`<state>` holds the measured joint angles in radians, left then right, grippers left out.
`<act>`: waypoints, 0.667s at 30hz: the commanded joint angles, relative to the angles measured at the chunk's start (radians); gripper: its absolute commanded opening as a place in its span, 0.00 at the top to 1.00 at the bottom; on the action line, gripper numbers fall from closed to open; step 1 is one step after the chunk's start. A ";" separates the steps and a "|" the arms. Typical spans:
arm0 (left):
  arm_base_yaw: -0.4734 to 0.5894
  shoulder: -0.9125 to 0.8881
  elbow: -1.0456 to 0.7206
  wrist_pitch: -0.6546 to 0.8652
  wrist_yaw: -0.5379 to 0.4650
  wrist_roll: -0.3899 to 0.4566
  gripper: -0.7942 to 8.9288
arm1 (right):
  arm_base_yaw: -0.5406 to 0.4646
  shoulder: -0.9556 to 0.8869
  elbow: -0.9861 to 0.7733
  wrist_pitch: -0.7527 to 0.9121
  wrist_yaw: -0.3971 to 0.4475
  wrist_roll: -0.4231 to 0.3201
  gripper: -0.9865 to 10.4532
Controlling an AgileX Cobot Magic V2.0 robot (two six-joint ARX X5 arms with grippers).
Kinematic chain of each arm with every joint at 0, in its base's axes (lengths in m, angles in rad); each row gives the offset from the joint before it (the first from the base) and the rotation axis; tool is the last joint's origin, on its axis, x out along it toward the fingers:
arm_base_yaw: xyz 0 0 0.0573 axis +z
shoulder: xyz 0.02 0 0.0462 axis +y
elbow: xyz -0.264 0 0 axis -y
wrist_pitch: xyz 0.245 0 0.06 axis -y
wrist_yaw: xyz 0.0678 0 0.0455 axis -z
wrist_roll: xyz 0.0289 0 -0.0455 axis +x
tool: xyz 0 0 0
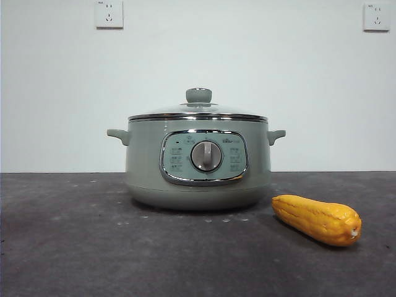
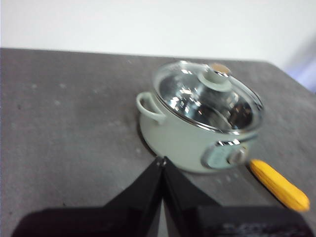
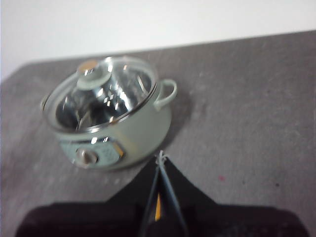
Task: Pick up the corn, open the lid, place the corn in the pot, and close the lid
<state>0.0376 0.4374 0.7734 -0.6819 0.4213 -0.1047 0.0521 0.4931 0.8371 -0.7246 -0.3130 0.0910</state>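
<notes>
Corn [image 1: 317, 219] was seen lying on the table [image 1: 68, 247], near the pot [image 1: 198, 162] on its dial side, untouched. Both the left gripper [image 2: 162, 160] and the right gripper [image 3: 160, 158] were held closed and empty, well apart from everything. The lid [image 1: 198, 111] was seated. The smooth, tapered cob could be rolled aside or squeezed out by an off-centre pinch.

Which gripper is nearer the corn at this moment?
Right, most likely. The corn shows as a yellow sliver between the jaws of the right gripper; the left gripper points at the pot, with the corn off to the right.
</notes>
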 commanded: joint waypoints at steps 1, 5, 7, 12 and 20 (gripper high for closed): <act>0.003 0.040 0.080 -0.082 0.019 0.074 0.92 | 0.000 0.065 0.095 -0.093 -0.023 -0.090 0.92; -0.004 0.081 0.155 -0.145 0.035 0.087 0.92 | 0.000 0.135 0.187 -0.177 -0.038 -0.142 0.92; -0.009 0.090 0.171 -0.149 0.035 0.087 0.92 | 0.000 0.157 0.211 -0.197 -0.038 -0.150 0.92; -0.013 0.109 0.188 -0.156 0.035 0.087 0.92 | 0.000 0.181 0.222 -0.208 -0.039 -0.150 0.92; -0.013 0.144 0.195 -0.164 0.072 0.079 0.23 | 0.000 0.185 0.227 -0.219 -0.040 -0.146 0.40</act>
<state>0.0269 0.5831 0.9630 -0.8494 0.4885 -0.0292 0.0521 0.6796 1.0588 -0.9455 -0.3485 -0.0498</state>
